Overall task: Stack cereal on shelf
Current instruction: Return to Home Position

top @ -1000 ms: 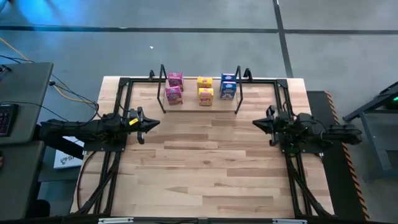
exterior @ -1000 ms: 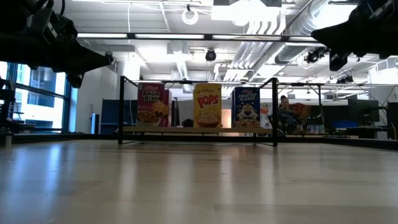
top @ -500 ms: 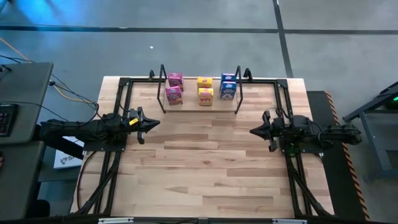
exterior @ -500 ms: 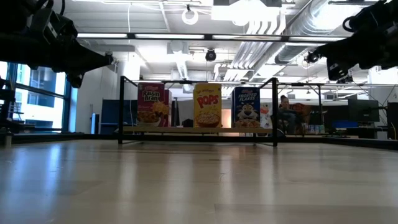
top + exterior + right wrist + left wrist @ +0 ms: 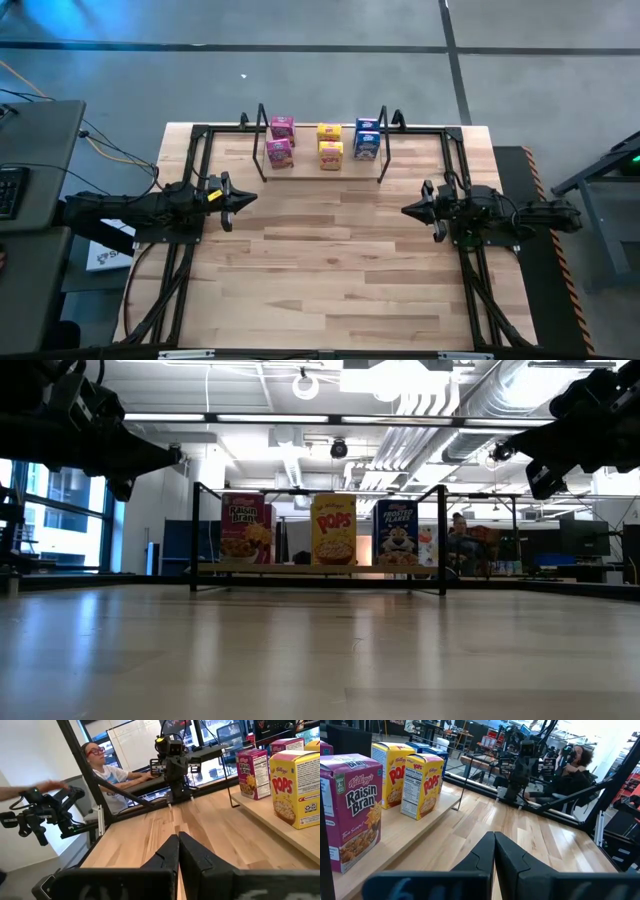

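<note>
The shelf (image 5: 305, 166) stands at the far edge of the surface (image 5: 320, 270), with a black wire upright at each end. The cereal stands on it in three pairs, one box behind the other: pink boxes (image 5: 281, 142) on the left, yellow boxes (image 5: 330, 146) in the middle and blue boxes (image 5: 367, 140) on the right, with gaps between the pairs.

The left gripper (image 5: 248, 196) hangs above the left side of the surface. Its fingers are pressed together with nothing between them. The right gripper (image 5: 406, 211) hangs above the right side, its fingers likewise together and holding nothing. Both point inward toward each other and sit well apart from the shelf.

A black frame (image 5: 192, 150) runs along the side and far edges of the surface. The planks between the two grippers, and on toward the near edge, lie bare. Nothing stands between either gripper and the shelf front. A person (image 5: 107, 767) sits beyond the surface's left side.
</note>
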`<state>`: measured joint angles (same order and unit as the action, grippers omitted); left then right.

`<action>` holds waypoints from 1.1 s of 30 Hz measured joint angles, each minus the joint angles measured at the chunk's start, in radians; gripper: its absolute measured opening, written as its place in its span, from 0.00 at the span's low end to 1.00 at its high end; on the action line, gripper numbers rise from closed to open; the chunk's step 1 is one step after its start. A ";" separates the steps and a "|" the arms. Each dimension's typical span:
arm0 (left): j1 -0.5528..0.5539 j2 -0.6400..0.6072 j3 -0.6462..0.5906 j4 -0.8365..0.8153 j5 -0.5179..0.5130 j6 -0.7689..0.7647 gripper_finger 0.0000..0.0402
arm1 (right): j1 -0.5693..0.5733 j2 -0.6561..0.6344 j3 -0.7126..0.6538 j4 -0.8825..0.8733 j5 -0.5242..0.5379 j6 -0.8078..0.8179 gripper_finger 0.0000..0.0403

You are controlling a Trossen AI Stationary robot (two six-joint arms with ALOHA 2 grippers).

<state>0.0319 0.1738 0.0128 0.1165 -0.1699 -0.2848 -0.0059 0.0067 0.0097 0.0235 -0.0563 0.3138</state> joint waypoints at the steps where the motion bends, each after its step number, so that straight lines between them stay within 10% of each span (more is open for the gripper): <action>1: 0.000 0.000 0.000 0.000 0.000 0.000 0.01 | 0.000 0.000 0.000 0.000 0.000 0.000 0.00; 33: 0.002 -0.167 -0.001 0.000 0.003 0.000 0.01 | 0.000 0.000 -0.001 -0.001 0.000 0.000 0.00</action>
<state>0.0341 0.0063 0.0120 0.1166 -0.1669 -0.2848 -0.0059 0.0071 0.0086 0.0227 -0.0563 0.3137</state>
